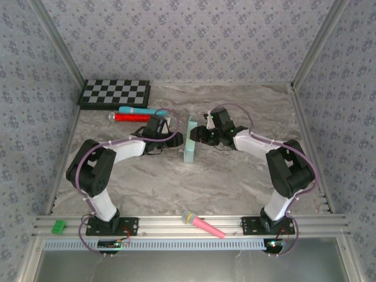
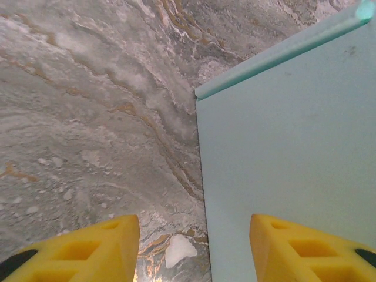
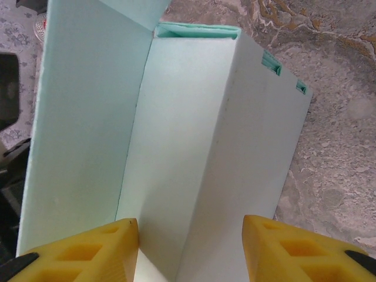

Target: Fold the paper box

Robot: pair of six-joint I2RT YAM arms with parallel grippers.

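Aqua card, thin and die-cut: the paper box [image 1: 191,139] stands on edge mid-desk [image 1: 235,182], partly formed, with one broad flap [image 3: 88,117] swung out from the body.

Far left of the box, at the back: a checkerboard [image 1: 114,94]. Closer to the box on that side lie a red tube [image 1: 130,117] and a blue one [image 1: 136,110].

Just left of the box: left fingers [image 2: 88,247], about half open, holding nothing. The box's vertical edge falls between them.

Just right of the box: right fingers [image 3: 294,247], likewise half open and empty, facing the folded wall beside the open flap. Cannot tell if they touch it.

Handling, as a judgement: very light and likely to skid on the smooth marbled desk when pushed from one side. The panels would dent under a hard pinch, while the creases give stiffness. Best hold is across a folded corner or double wall, one side bracing while the other presses the flap along its score.
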